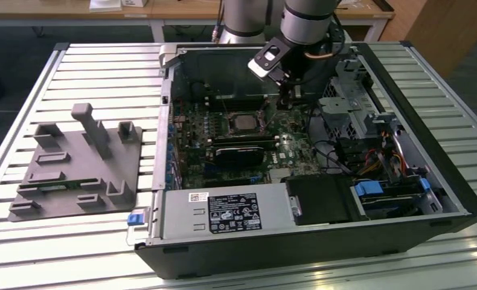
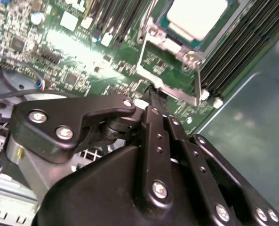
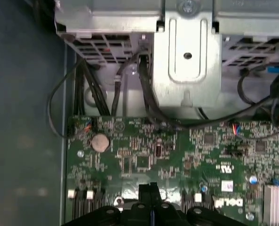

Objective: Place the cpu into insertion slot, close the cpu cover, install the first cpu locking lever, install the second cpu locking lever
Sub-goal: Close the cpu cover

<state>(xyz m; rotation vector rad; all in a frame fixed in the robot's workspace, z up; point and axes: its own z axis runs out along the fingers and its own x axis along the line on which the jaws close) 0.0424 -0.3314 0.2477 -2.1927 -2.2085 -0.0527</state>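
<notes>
The cpu (image 2: 195,16), a square chip with a pale metal top, lies in the insertion slot (image 2: 163,22) on the green board; in the exterior view the cpu (image 1: 243,122) is near the middle of the open computer case. The cpu cover (image 2: 141,54), a thin silver frame with a square window, is swung open away from the chip, hinged at the slot's edge. My gripper (image 2: 154,94) is shut with nothing between its black fingers. Its tip sits right at the cover's outer edge. The gripper (image 1: 285,103) hangs just to the exterior view's right of the slot, and its tip (image 3: 151,188) hovers above the board.
A black heatsink block (image 1: 238,151) lies just in front of the slot. Long black memory slots (image 2: 243,52) run beside it. A metal drive cage (image 3: 186,47) with cables stands close to the gripper. A grey fixture (image 1: 77,163) sits on the slatted table outside the case.
</notes>
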